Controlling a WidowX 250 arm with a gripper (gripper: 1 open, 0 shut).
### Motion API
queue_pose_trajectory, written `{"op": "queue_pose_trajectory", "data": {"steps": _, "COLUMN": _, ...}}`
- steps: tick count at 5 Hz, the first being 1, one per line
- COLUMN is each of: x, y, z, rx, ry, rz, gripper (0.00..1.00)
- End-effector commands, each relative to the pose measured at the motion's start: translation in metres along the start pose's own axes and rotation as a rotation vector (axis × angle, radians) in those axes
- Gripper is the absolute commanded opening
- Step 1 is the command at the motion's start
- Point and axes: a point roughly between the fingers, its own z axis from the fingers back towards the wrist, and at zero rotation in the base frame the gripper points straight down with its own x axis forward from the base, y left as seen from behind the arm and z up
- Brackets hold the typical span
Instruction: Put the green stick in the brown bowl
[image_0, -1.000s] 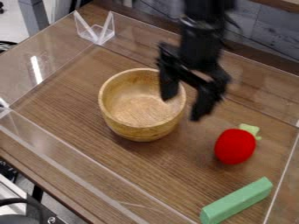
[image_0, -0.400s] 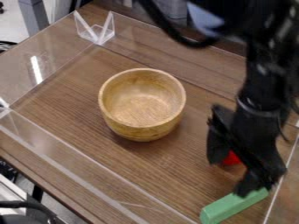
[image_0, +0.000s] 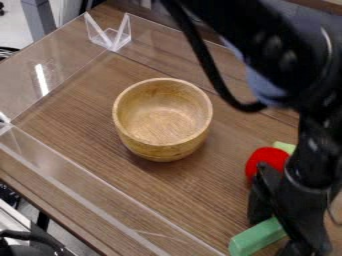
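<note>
The brown bowl, round, wooden and thick-walled, stands empty at the middle of the wooden surface. At the front right corner lies the green stick; only its left end shows, because the arm covers the other end. My black gripper is down over that stick with its jaws open, one finger on each side as far as I can tell. Whether the fingers touch the stick is unclear.
A red strawberry-like toy with a green top sits just behind the gripper, partly covered by the arm. Clear acrylic walls fence the wooden tabletop. A small clear plastic stand is at the back left.
The arm has swung from beside the bowl to the front right corner and come down over the green stick. The jaws stayed open. Bowl, toy and stick have not moved.
</note>
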Motion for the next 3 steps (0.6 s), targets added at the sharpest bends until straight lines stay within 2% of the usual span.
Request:
{"op": "queue_pose_trajectory", "data": {"steps": 1, "x": 0.0061, "y": 0.0021, "z": 0.0035, "rx": 0.023, "ry": -0.064, "rz": 0.062, "gripper": 1.00}}
{"op": "queue_pose_trajectory", "data": {"steps": 2, "x": 0.0082, "y": 0.0033, "z": 0.0037, "rx": 0.016, "ry": -0.098, "rz": 0.094, "gripper": 1.00}}
{"op": "queue_pose_trajectory", "data": {"steps": 3, "x": 0.0036, "y": 0.0106, "z": 0.0045, "rx": 0.009, "ry": -0.127, "rz": 0.093, "gripper": 1.00}}
